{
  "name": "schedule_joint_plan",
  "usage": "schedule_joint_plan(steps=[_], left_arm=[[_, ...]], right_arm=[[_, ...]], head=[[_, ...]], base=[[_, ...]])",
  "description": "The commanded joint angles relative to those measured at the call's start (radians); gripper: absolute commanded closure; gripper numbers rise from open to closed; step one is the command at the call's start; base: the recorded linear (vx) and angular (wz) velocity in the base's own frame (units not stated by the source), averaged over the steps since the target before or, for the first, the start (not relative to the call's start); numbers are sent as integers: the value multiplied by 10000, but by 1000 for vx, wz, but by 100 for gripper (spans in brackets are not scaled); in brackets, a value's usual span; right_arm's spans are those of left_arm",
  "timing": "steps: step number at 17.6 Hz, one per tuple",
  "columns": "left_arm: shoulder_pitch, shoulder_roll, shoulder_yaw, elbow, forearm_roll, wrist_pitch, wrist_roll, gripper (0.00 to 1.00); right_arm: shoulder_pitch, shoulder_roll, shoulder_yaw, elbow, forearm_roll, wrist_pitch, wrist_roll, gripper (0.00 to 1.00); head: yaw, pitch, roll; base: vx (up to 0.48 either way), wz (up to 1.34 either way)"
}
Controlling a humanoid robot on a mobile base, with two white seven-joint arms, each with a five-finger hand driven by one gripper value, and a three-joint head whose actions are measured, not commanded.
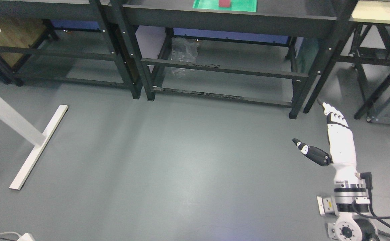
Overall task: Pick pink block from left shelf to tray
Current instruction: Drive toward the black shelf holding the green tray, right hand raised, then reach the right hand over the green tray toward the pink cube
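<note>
Right robot hand [338, 140], fingers extended and thumb apart, holds nothing; the pink block [224, 3] lies on the green tray [245, 6]. Judged complete: next, withdraw.

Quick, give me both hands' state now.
Left hand: not in view.
Right hand: open, fingers extended, thumb spread, holding nothing, well above the floor.

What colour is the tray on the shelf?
Green. The tray shows at the head view's top edge, a pink block on it.
</note>
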Motion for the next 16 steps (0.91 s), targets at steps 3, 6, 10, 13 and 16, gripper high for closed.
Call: schedule_joint_plan(steps=[3,6,10,13,16], left_arm=[[92,174,0,0,-15,-6,6,0],[92,174,0,0,-15,-6,6,0],[92,174,0,0,-15,-6,6,0],[92,174,0,0,-15,-6,6,0],[92,174,0,0,-15,-6,6,0]], right_arm=[[-3,584,250,-212,3321,313,-344,0],[-50,584,342,-197,3182,559,-251,0],[-50,584,342,-166,3152,1082,-251,0],[-80,584,327,-166,2633,1127,-206,0],[-65,584,357,-151,1529,1434,-175,0]], head=[[0,0,0],[0,0,0],[0,0,0],[0,0,0],[0,0,0]], base=[[115,449],[138,358],[174,137],[225,-8],[249,-101]])
